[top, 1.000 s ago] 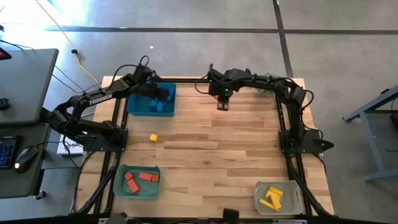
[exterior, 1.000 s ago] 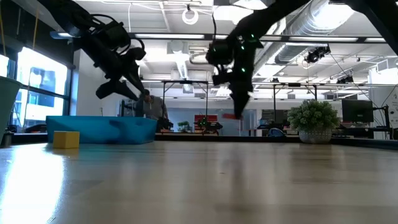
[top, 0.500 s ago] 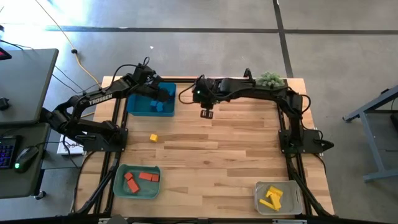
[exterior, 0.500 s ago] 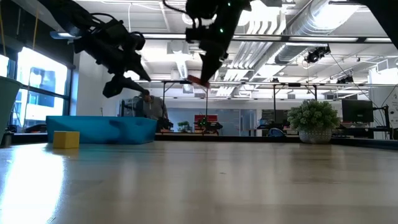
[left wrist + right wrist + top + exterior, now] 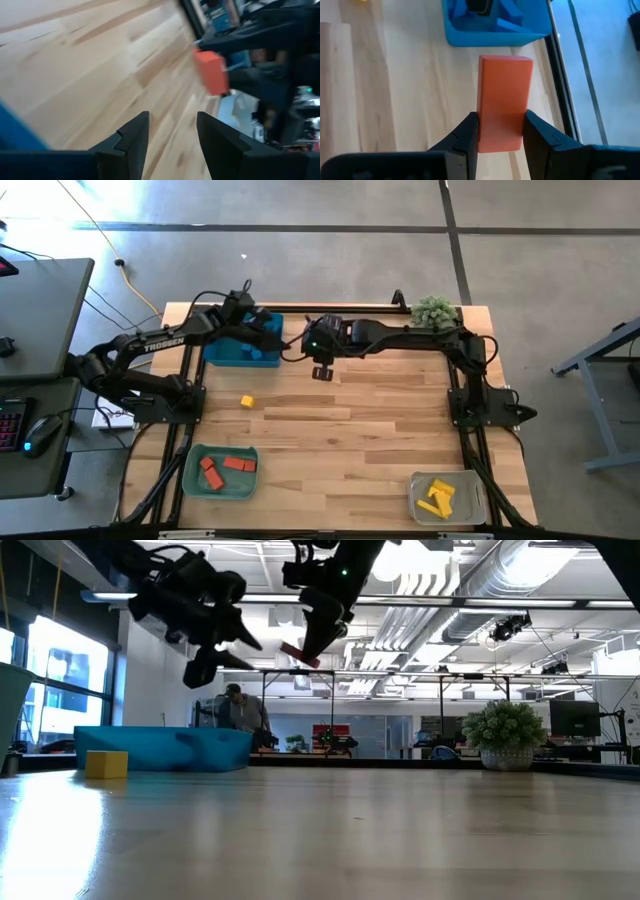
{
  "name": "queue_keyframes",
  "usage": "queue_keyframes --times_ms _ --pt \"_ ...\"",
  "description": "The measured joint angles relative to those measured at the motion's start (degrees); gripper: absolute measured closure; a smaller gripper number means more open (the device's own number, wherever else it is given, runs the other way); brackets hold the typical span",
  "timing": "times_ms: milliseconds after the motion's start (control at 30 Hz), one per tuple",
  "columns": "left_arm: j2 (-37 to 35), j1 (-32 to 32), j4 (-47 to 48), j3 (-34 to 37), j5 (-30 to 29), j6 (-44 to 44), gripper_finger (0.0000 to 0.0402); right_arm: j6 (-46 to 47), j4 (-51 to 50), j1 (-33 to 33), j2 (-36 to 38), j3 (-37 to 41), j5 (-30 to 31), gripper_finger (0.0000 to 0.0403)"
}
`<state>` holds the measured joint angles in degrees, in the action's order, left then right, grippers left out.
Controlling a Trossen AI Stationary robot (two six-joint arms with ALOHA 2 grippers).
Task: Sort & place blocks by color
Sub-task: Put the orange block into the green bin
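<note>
Blocks are mostly sorted already, as I read the table: red-orange pieces (image 5: 225, 467) lie in the green bin (image 5: 190, 480) at the near left, yellow pieces (image 5: 437, 496) in the clear bin (image 5: 478, 498) at the near right, and blue ones (image 5: 255, 352) in the blue bin (image 5: 213, 352) at the far left. One red-orange bar (image 5: 503, 102) is in the air, pinched by its long sides between the fingers of my right gripper (image 5: 500, 134), which is closed on it with most of the bar sticking out past the fingertips. That arm reaches across the far side of the table, so the bar hangs above the bare wood just beside the blue bin. It is the wrong colour for that bin, so I judge it is meant for the green one on the near side, or for a hand-over to the other arm. My left gripper (image 5: 172, 131) hovers over the blue bin's edge with its fingers parted and nothing between them, pointing toward the raised bar (a good stance for taking it, if that is the plan). A lone yellow cube (image 5: 246, 401) sits on the wood between the blue and green bins, still unsorted. The small plant (image 5: 436, 309) stands at the far right corner, well apart from everything.
</note>
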<state>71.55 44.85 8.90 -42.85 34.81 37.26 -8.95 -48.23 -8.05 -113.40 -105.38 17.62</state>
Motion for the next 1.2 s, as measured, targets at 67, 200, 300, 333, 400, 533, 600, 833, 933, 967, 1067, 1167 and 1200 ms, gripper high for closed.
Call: queue_keyframes --times_ms 67,200,300,333,400,533,600,833,933,967,1067,1167,1200 --pt "0.00 -1.30 -3.01 0.00 -0.55 2.62 0.0247 0.02 0.02 -0.10 0.00 0.00 0.16 0.0311" --pt "0.00 -4.01 -7.33 0.00 -3.21 6.92 0.0247 -0.02 0.02 -0.64 0.00 0.00 0.16 0.0311" --pt "0.00 -5.84 -8.81 0.00 -6.47 9.22 0.0247 -0.38 0.02 -0.86 0.00 0.00 0.14 0.0311" --pt "0.00 -6.37 -9.17 0.00 -7.08 9.94 0.0247 -0.84 0.02 -0.94 0.00 0.00 0.14 0.0311" --pt "0.00 -7.29 -9.34 0.00 -7.93 11.08 0.0247 -2.29 0.02 -0.92 0.00 0.00 0.12 0.0311" --pt "0.00 -9.00 -9.32 0.00 -12.76 12.41 0.0247 -5.16 0.02 -0.92 -0.02 0.00 -0.81 0.0311" --pt "0.00 -9.44 -9.32 0.00 -13.43 13.70 0.0247 -7.49 0.03 -0.91 -0.02 0.00 -2.20 0.0311" --pt "0.00 -10.70 -9.21 0.00 -13.41 15.73 0.0248 -16.66 2.98 0.62 -0.04 0.00 -2.44 0.0311" --pt "0.00 -11.12 -9.19 0.00 -13.41 16.58 0.0248 -19.22 4.22 1.21 -0.04 0.00 -2.42 0.0311" --pt "0.00 -11.24 -9.19 0.00 -13.46 16.60 0.0248 -19.62 4.59 1.41 -0.04 0.00 -2.31 0.0311" --pt "0.00 -11.58 -9.21 0.00 -14.35 17.36 0.0248 -20.06 5.98 2.02 -0.07 0.00 -1.54 0.0311" --pt "0.00 -11.62 -9.19 0.00 -14.73 18.60 0.0248 -20.88 6.51 2.12 -0.08 0.00 -1.54 0.0311" --pt "0.00 -11.62 -9.19 0.00 -14.73 18.72 0.0248 -20.89 6.49 2.12 -0.07 0.00 -1.53 0.0311"
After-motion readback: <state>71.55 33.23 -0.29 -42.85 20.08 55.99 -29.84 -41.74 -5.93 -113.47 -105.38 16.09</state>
